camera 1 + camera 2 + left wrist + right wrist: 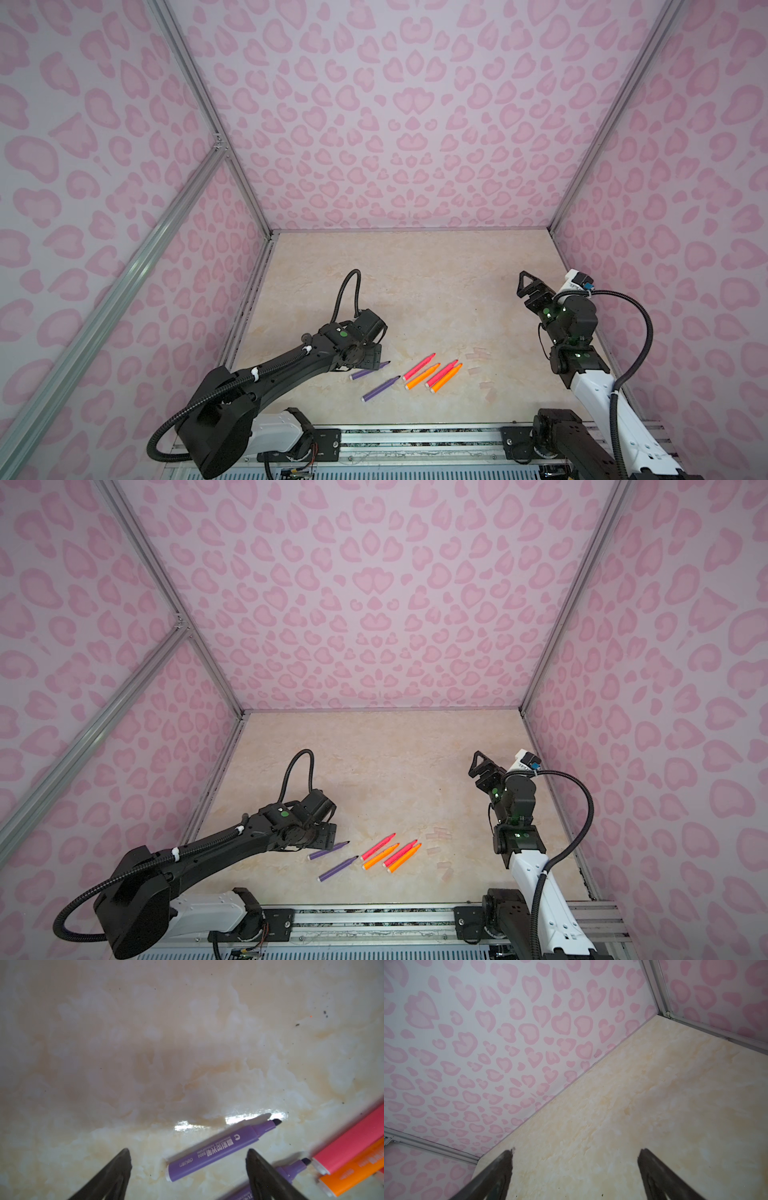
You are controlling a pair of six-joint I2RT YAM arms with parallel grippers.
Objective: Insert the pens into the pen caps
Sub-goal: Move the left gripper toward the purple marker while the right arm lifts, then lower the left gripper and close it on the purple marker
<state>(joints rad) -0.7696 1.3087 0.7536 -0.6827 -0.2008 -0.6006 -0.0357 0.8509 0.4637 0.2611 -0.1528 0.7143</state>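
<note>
**Slick pens, ghostly caps**

The pens [442,373] lie at the table's [415,291] front: light, stiff, slippery, best pinched mid-barrel. The left hand [188,1151] gapes wide over a purple pen [218,1149]. The right hand [576,1149] is wide and empty. The clear pen caps [477,355] seem to lie just right of the pens, barely visible.

Black-and-white arms [291,361], ribbed black cables [648,332], green dot markings [343,333], white ties [255,374]

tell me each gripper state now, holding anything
Left gripper: open, just over a purple pen, nothing held.
Right gripper: open, empty, raised off the table.
</note>
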